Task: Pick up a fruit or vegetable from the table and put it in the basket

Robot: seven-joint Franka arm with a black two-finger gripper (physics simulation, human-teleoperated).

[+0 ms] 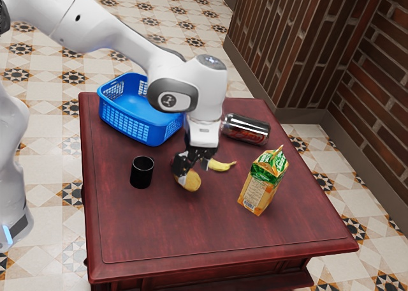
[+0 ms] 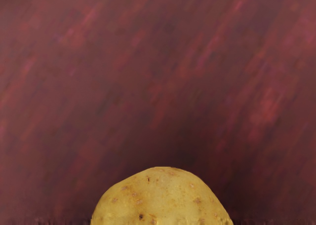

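Observation:
My gripper [image 1: 193,165] is low over the middle of the table in the exterior view, right at a yellow-brown potato [image 1: 190,181] and covering part of it. Whether it has closed on the potato cannot be made out. Seen from my hand, the rounded top of the potato [image 2: 160,198] rises at the lower edge, close under the hand. A yellow banana [image 1: 222,166] lies just beyond the gripper, partly hidden by it. The blue basket [image 1: 132,123] stands at the table's far left corner in the exterior view, partly behind the arm.
A black cup [image 1: 142,172] stands on the exterior view's left of the gripper. Toward that view's right are a juice carton [image 1: 262,181] and a can lying on its side [image 1: 245,129]. The red-brown table [image 1: 191,230] extends toward its near edge.

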